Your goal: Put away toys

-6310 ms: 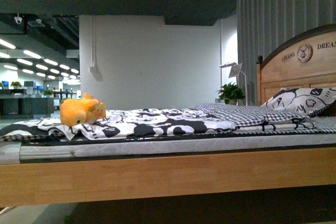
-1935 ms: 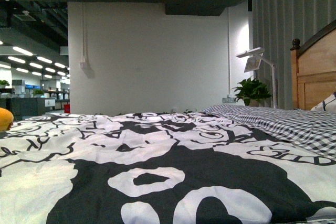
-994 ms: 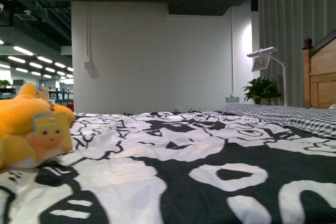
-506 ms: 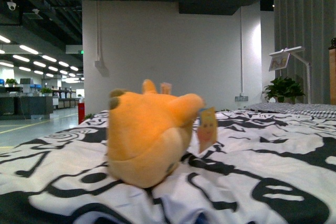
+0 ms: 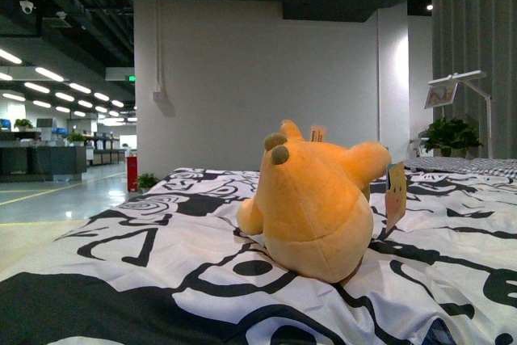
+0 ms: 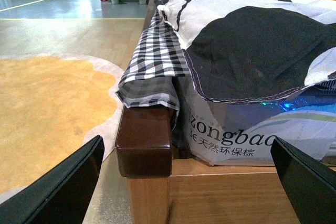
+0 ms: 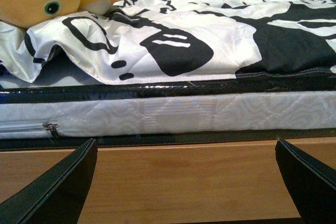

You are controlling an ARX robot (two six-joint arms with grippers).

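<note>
Both arms sit low at the edge of the bed [image 7: 168, 163], left hand [image 6: 186, 182] and right hand [image 7: 181, 195] spread wide, holding nothing. The plush toy [image 5: 315, 199] lies on the black-and-white bedspread [image 5: 145, 256]. Half a second ago it was further left in my front view.

Plush toy [image 5: 315, 199] on the quilt [image 5: 145, 260], tag [image 5: 395, 195] on its right, lamp [image 5: 457, 81] and plant [image 5: 451, 133] farther back right
</note>
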